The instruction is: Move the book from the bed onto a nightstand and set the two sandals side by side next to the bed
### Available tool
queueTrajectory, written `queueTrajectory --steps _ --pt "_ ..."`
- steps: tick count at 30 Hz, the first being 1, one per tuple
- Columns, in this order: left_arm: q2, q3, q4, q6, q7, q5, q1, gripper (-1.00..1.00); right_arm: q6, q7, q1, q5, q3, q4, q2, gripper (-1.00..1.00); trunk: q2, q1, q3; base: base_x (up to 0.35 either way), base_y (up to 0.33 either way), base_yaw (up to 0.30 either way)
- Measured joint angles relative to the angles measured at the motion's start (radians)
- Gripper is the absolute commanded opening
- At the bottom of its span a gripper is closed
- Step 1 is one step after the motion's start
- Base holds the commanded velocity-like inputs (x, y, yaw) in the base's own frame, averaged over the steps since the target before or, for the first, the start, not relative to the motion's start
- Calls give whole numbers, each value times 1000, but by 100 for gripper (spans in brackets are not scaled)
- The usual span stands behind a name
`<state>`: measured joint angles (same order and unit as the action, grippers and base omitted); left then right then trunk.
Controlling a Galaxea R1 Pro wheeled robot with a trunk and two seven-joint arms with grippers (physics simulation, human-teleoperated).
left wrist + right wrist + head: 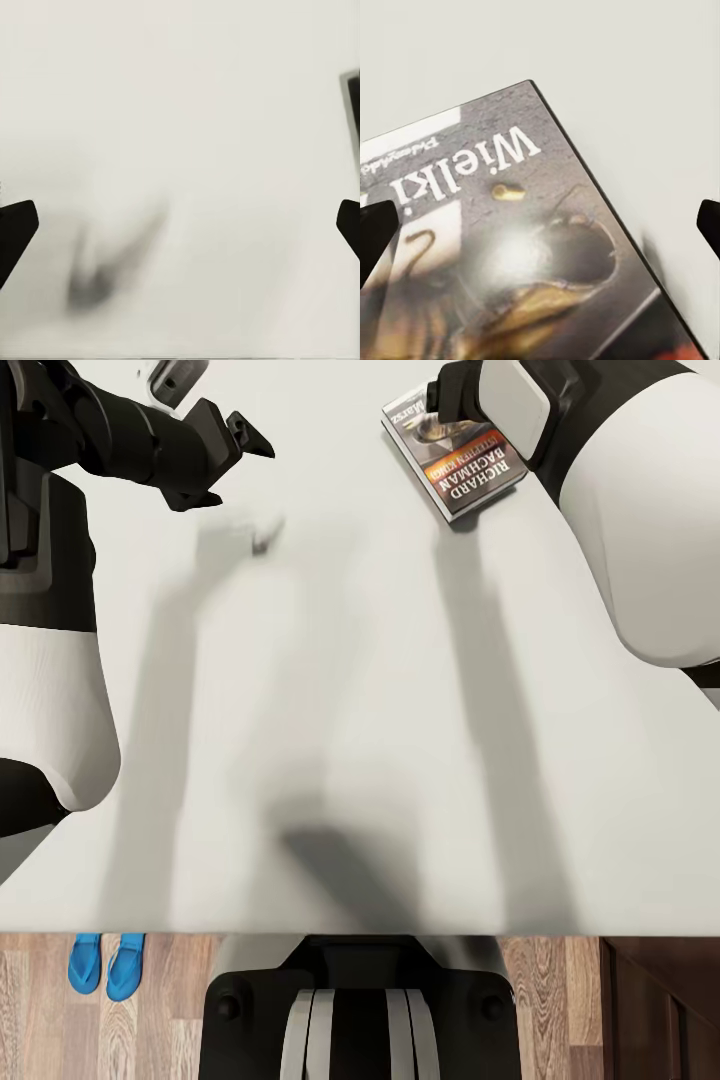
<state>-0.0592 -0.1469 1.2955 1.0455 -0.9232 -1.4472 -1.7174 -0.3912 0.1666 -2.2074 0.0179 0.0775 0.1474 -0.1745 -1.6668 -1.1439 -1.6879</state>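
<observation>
The book (470, 465) lies flat on the bed's light grey mattress (350, 710) at the far right, its dark cover with orange lettering facing up. My right gripper (440, 405) hovers over the book's far end. In the right wrist view the book (525, 247) lies close below the right gripper (540, 232), which is open with its fingertips (375, 232) spread wide. My left gripper (225, 465) is open above bare mattress at the far left, holding nothing; the left wrist view shows the left gripper (180, 225) over plain grey. Two blue sandals (105, 964) lie side by side on the floor by the bed's near edge.
A dark brown wooden cabinet (660, 1010) stands on the plank floor at the lower right, beside the bed. My base (360, 1010) is against the bed's near edge. A dark edge (351, 112) shows at the border of the left wrist view.
</observation>
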Motion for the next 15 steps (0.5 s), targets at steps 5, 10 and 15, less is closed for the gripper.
queueTrajectory --steps 5,10,15 --pt "0 0 0 0 -1 0 0 100 0 -1 0 0 0 0 0 100 0 0 0 -68 0 0" --pt "-1 1 0 0 0 0 0 100 -1 -1 0 0 0 0 0 100 0 0 0 -75 0 0" --pt "-1 1 0 0 -1 0 0 100 -2 -1 0 1 0 0 0 100 0 0 0 -25 0 0"
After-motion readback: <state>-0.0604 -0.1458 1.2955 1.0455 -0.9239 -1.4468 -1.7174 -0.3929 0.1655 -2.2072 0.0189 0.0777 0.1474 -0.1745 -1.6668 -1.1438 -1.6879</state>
